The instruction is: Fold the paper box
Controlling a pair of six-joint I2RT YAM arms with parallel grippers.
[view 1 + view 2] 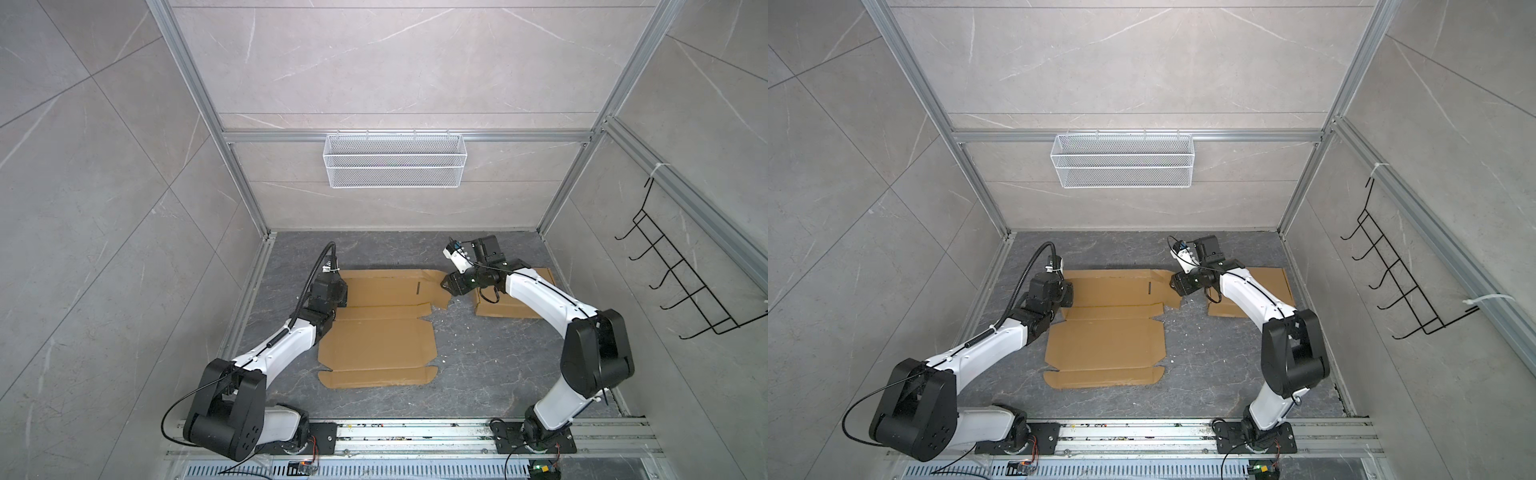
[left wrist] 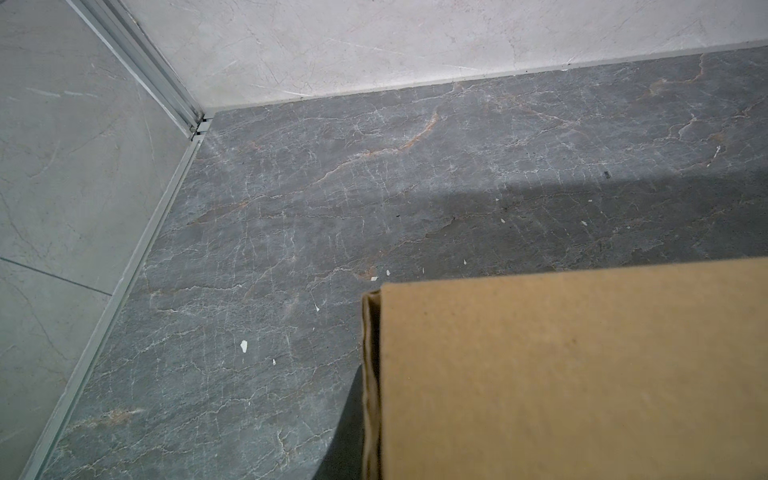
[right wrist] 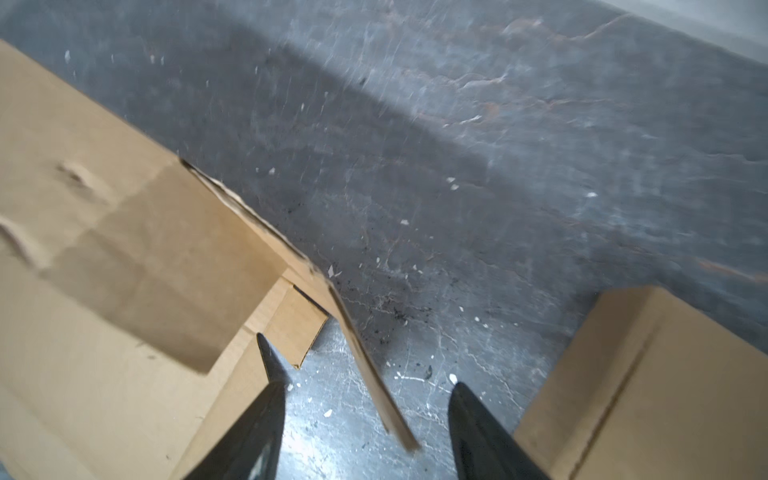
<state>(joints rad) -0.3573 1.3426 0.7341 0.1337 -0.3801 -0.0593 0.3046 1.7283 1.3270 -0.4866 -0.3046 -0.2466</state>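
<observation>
- Top views, both: dark marbled tabletop [image 1: 498,374] enclosed by pale tiled walls and aluminium framing, scattered with small white flecks [image 2: 244,345].
- White wire-mesh basket [image 1: 392,166] hung on the back rail; black wire hook rack [image 1: 681,286] on the right wall; both well apart from the arms.
- Brown cardboard box blank [image 1: 382,332], unfolded, lying across the middle of the tabletop with creases and side tabs showing; far strip spanning from one gripper to the other.
- Second cardboard piece [image 1: 498,309], flat, near the right edge, apart from the blank, partly hidden under the right forearm.
- Left gripper [image 1: 337,293]: at the far-left corner of the blank, fingertips hidden beneath the wrist in both top views. Left wrist view taken up on one side by a close cardboard panel with a doubled, wavy edge; one dark finger partly visible beside it. Jaws closed; grip on the cardboard cannot be told.
- Right gripper [image 3: 357,361]: jaws parted fairly wide, nothing clamped. Black fingers [image 3: 270,415] on either side of the thin edge of a raised corner flap [image 3: 291,249]; contact not discernible through blur.
- Left arm: base on the near rail, elbow raised, forearm stretched towards the far left, wrist bent down.
- Right arm: base on the near rail, elbow high at the right, forearm reaching inward over the second piece, wrist turned towards the blank's far-right corner.
</observation>
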